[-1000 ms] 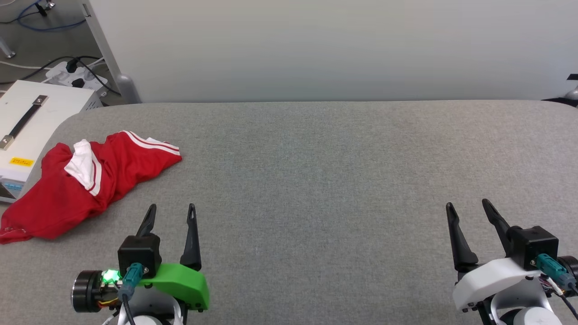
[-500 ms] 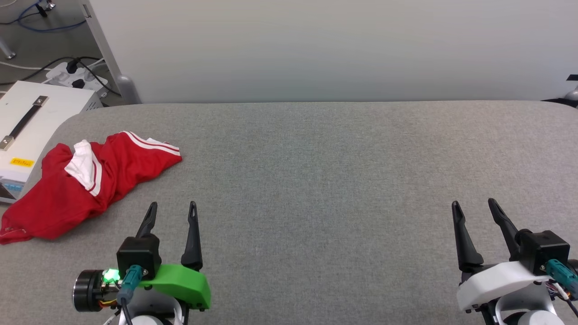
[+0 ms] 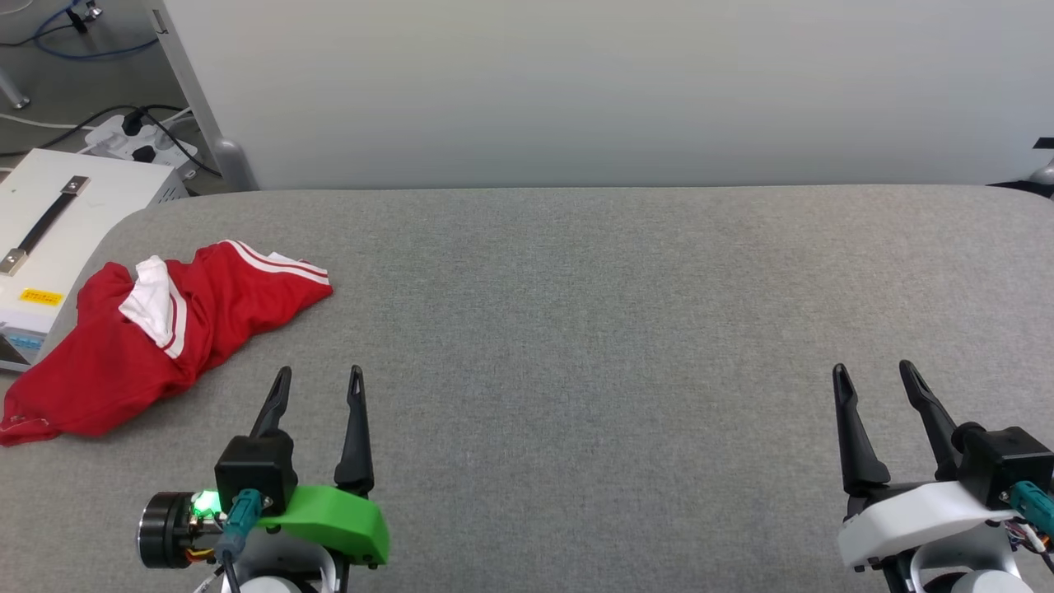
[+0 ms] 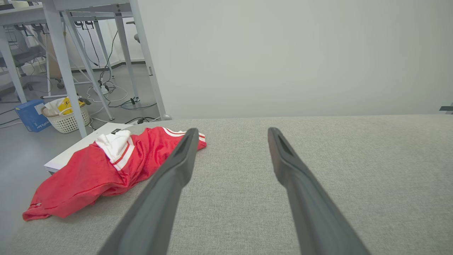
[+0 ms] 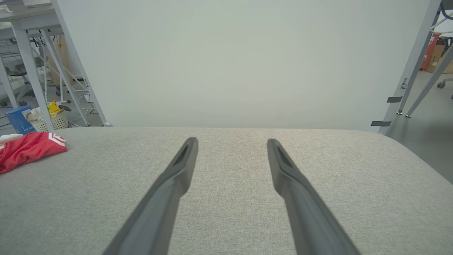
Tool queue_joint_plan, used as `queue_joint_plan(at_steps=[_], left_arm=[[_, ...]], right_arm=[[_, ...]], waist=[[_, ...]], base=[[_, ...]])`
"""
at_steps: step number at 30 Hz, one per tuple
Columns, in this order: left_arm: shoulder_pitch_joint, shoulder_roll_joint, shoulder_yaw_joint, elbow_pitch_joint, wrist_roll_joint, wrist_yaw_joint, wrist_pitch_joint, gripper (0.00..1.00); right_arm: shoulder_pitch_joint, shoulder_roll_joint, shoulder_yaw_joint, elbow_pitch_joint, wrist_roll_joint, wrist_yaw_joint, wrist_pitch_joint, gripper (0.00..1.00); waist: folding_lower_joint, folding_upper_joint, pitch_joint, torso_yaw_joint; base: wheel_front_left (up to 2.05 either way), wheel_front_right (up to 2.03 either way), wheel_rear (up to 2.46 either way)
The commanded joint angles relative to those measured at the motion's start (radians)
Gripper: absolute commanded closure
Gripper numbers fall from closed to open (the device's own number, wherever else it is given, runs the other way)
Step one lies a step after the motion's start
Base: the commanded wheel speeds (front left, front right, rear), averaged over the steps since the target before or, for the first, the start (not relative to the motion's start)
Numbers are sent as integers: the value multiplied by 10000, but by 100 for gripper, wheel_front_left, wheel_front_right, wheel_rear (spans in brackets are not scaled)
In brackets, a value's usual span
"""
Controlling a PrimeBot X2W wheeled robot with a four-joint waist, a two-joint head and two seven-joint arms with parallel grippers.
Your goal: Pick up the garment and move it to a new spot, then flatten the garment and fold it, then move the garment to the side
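While crumpled — garment (image 3: 103, 362) nr L claw (image 3: 319, 373)

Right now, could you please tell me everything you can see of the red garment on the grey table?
The garment is a red jersey-like shirt of thin fabric, with a white sleeve bunched on top and red-white striped trim at its far end. It lies crumpled on the grey padded table, at its left edge beside a white box. Nothing rests on it.

Left gripper (image 3: 319, 371) at lower left of frame: both fingers pointing up, spread wide, nothing between. Right gripper (image 3: 872, 366) at lower right: fingers pointing up, leaning slightly left, spread wide too, nothing between.
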Motion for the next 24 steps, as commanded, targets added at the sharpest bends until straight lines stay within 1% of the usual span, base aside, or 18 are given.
queue_joint_plan(at_steps=[1,24], left_arm=[[66,-24,-45,6,-90,80,-118,0],[113,-34,-291,180,-211,180,-591,0]], right_arm=[[164,-9,-43,-81,117,-4,-112,0],[389,-10,-66,-58,356,-6,-581,0]], waist=[[0,0,-3,0],[0,0,-46,11]], base=[[0,0,0],[0,0,0]])
